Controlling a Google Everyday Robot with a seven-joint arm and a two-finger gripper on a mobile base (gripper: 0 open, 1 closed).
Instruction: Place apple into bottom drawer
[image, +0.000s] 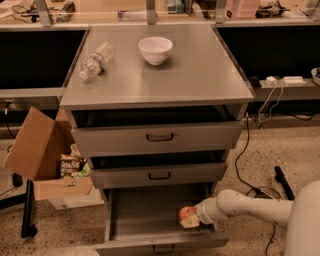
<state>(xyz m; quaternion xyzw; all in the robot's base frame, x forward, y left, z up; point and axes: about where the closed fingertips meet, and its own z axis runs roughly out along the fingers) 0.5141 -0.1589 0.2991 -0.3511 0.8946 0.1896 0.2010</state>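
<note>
The red-orange apple is inside the open bottom drawer, at its right side. My gripper reaches in from the right on the white arm and is shut on the apple, holding it just over the drawer's grey floor. One pale finger shows in front of the apple.
The two upper drawers stand slightly open above. On the cabinet top are a white bowl and a plastic bottle lying on its side. An open cardboard box is at the left. Cables lie on the floor at the right.
</note>
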